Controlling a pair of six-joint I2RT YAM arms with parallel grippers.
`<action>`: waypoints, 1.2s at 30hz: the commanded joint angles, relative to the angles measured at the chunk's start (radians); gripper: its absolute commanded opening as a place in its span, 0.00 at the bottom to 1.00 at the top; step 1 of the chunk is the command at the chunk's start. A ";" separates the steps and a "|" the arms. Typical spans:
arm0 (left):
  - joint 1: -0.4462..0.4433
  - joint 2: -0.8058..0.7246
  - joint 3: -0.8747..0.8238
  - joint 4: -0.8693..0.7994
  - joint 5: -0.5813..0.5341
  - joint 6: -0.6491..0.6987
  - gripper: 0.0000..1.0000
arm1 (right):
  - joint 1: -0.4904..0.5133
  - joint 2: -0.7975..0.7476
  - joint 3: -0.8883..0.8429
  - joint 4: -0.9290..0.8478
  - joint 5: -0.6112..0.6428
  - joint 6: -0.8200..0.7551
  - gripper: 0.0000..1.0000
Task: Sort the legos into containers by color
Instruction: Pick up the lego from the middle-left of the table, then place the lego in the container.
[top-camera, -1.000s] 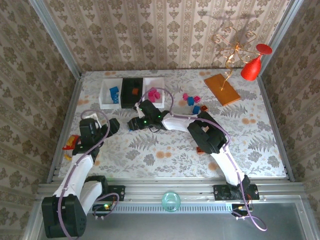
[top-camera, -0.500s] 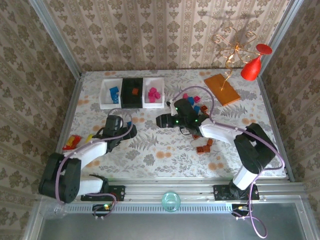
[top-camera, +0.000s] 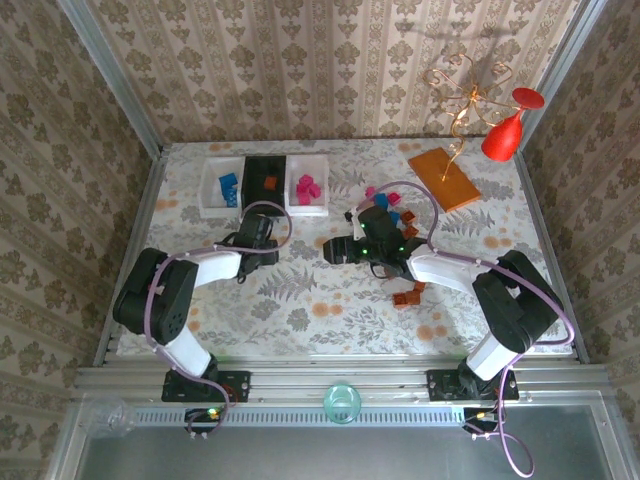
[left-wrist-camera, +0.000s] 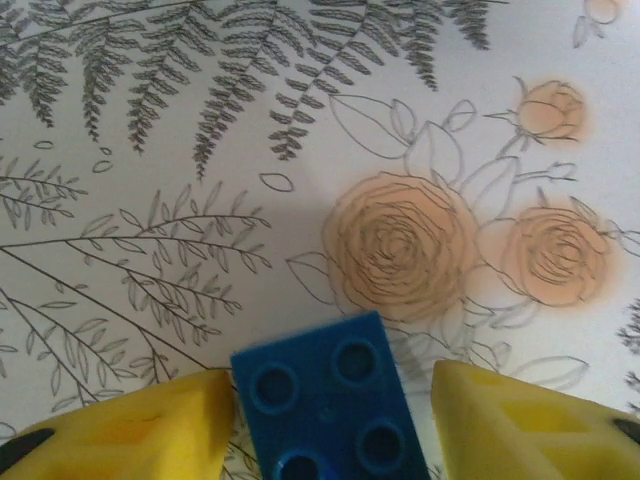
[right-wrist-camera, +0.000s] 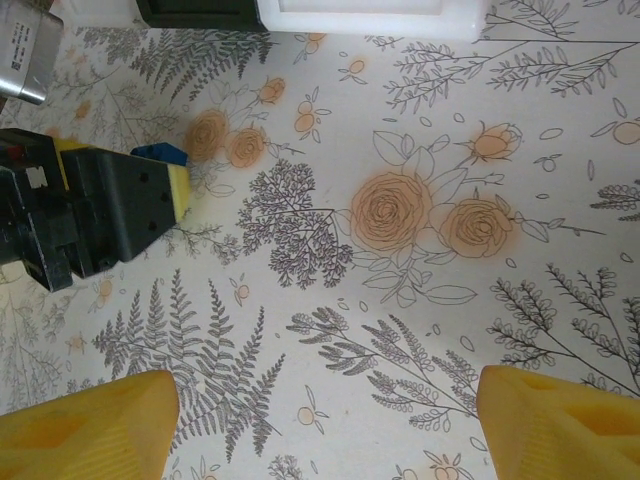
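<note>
A blue lego (left-wrist-camera: 320, 400) lies on the flowered cloth between the yellow pads of my left gripper (left-wrist-camera: 335, 400). The left pad touches its edge and a thin gap shows at the right pad. From above, that gripper (top-camera: 262, 250) is low over the cloth in front of the containers. My right gripper (top-camera: 335, 248) is open over bare cloth, pads (right-wrist-camera: 80, 425) far apart, facing the left gripper (right-wrist-camera: 100, 205) and the blue lego (right-wrist-camera: 160, 153). The left white tray (top-camera: 206, 195) holds blue legos, the black tray (top-camera: 250, 185) an orange one, the right white tray (top-camera: 308, 208) pink ones.
Loose pink and blue legos (top-camera: 390, 205) lie behind the right arm, and orange-brown ones (top-camera: 408, 296) in front of it. A flat orange board (top-camera: 444, 178), a red glass (top-camera: 505, 135) and a gold wire stand (top-camera: 462, 100) are at the back right.
My left gripper came forward to the right and narrowed its jaws around the blue lego. My right gripper drew back to the right and opened wider.
</note>
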 joint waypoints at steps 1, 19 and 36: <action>-0.004 0.044 0.027 0.030 0.001 0.031 0.45 | -0.006 -0.032 -0.020 0.011 0.011 -0.013 0.80; 0.328 -0.201 0.112 0.049 0.164 -0.001 0.28 | 0.087 -0.105 -0.041 0.014 0.157 -0.126 0.87; 0.437 0.272 0.653 -0.189 0.166 0.116 0.37 | 0.082 -0.269 -0.090 -0.107 0.296 -0.138 0.91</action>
